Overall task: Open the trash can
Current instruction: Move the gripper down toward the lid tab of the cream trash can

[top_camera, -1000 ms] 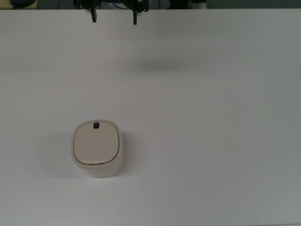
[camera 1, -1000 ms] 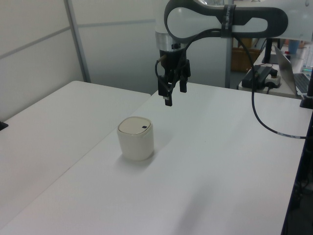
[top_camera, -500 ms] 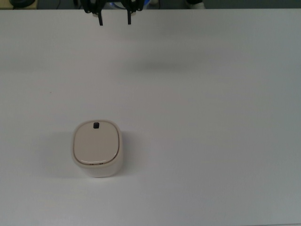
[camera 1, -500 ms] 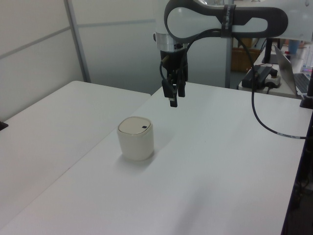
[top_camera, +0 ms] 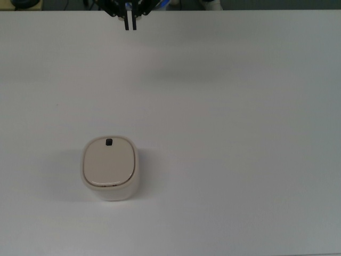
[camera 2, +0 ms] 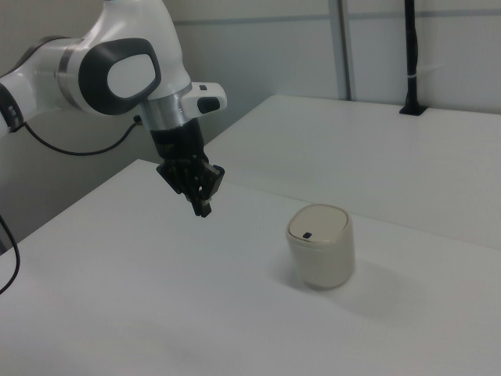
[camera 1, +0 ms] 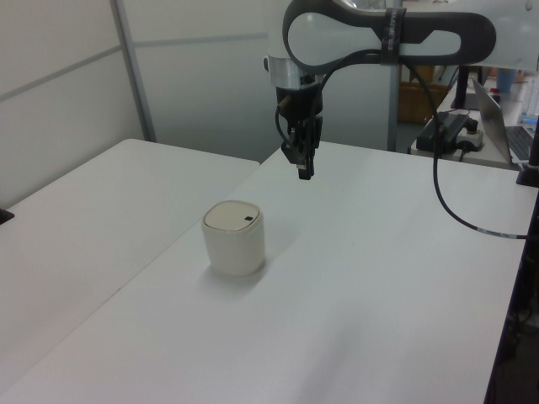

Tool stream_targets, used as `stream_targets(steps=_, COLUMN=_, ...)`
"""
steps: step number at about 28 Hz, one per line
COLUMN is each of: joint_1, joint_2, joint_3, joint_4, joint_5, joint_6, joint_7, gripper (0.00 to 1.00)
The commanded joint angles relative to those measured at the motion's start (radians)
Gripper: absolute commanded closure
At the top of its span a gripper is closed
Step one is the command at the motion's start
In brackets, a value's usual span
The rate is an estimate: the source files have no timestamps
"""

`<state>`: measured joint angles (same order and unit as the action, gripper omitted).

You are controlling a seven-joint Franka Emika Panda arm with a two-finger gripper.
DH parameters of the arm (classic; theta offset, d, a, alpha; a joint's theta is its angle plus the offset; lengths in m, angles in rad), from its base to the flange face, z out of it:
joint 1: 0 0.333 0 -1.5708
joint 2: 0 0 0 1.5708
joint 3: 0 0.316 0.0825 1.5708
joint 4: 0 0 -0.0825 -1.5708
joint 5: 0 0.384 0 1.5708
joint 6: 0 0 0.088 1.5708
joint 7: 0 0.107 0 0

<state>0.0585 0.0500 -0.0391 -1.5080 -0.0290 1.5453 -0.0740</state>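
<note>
I see the trash can (top_camera: 110, 169) upright on the tabletop (top_camera: 240, 133), lid (top_camera: 107, 163) shut flat, black button (top_camera: 109, 142) facing the far edge.

Gripper (top_camera: 130, 25) body cut by top view's upper edge; fingertips perhaps touching.

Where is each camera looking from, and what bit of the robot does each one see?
Top view: straight down over the table; only the gripper tips show.
Left view: raised, off one side; shows the arm, gripper and trash can.
Right view: raised, opposite side; arm, gripper, can.
All share the trash can, its lid closed, and the shut gripper held away from it.
</note>
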Motion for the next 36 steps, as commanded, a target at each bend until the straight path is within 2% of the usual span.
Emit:
stream_targets(steps=1, joint_1=0.004, joint_2=-0.001, joint_3=-0.013, joint_4=0.002, joint_5=0.001, joint_6=-0.016, joint_7=-0.036, gripper=1.0)
stream_targets(steps=13, joint_1=0.003, joint_2=0.04, joint_3=-0.013, joint_4=0.002, joint_5=0.003, joint_6=0.09, joint_7=-0.059, gripper=1.0)
stream_targets(steps=25, joint_1=-0.026, joint_2=0.158, joint_3=-0.013, joint_4=0.003, joint_5=0.004, joint_6=0.34, joint_7=-0.046, gripper=1.0)
stream_targets(steps=36, joint_1=-0.046, joint_2=0.266, joint_3=-0.015, joint_4=0.003, joint_5=0.024, joint_6=0.493, joint_7=-0.007, gripper=1.0)
